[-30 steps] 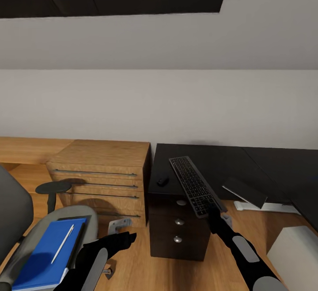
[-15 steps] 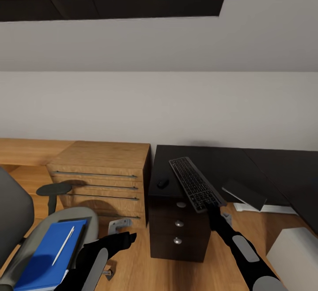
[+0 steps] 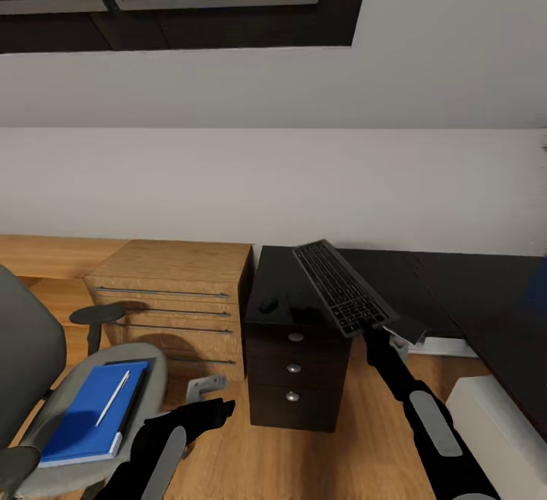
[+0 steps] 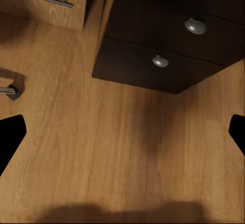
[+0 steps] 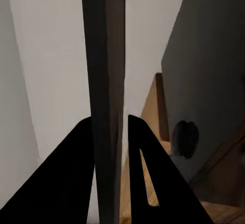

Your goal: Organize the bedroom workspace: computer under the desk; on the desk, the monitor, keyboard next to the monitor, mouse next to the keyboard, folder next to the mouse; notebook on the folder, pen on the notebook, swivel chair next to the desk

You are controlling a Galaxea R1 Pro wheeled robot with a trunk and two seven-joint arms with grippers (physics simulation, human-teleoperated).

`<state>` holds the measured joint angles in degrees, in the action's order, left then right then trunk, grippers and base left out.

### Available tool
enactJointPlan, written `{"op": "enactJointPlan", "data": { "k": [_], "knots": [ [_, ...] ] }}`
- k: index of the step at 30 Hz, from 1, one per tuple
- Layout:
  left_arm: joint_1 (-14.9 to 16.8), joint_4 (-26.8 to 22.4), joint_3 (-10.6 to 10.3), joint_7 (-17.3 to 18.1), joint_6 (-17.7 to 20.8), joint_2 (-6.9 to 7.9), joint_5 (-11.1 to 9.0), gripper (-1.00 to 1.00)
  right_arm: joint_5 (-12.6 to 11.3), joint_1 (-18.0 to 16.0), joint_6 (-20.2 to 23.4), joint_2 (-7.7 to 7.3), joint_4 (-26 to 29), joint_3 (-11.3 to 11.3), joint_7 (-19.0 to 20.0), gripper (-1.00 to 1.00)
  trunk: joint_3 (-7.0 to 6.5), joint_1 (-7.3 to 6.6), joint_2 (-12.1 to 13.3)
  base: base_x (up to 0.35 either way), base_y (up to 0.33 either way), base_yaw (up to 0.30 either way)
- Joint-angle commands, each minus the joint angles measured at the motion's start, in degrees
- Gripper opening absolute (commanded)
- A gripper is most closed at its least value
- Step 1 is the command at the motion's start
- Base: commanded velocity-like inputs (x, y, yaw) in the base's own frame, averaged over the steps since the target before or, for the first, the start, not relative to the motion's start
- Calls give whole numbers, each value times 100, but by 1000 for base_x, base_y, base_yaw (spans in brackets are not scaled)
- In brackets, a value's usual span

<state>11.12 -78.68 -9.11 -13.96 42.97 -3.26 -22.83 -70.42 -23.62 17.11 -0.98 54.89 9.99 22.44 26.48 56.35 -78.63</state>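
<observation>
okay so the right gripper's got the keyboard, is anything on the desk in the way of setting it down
Only the mouse sits on the near desk corner, left of the keyboard held by the right gripper. The rest of the visible desktop looks bare.

Our left arm (image 3: 163, 447): matte black shell, long light-grey oval panel along forearm. Our right arm (image 3: 429, 424): same black casing, matching grey panel, slimmer toward wrist. Left gripper (image 3: 215, 410): black, tapered fingers. Right gripper (image 5: 109, 170): two flat black fingers, narrow slot cut through one.
</observation>
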Motion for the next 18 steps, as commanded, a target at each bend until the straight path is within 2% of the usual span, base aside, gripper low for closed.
{"op": "enactJointPlan", "data": {
  "k": [1,2,5,18],
  "knots": [
    [4,-7,-3,-54,19,0,-61,100,-48,103,54,-1,178,11,41,-100,-12,-26,38,-317,-204,0],
    [4,-7,-4,-54,19,-2,-61,100,-45,225,61,-6,383,11,41,-100,-30,-48,78,-317,-204,0],
    [4,-7,-4,-54,19,0,-62,100,-43,320,69,-21,542,11,41,-100,-84,-114,198,-317,-202,0],
    [4,-7,4,-52,18,1,-71,100,-67,367,27,0,619,11,31,-100,-317,-399,720,-318,-179,0]
  ]
}}
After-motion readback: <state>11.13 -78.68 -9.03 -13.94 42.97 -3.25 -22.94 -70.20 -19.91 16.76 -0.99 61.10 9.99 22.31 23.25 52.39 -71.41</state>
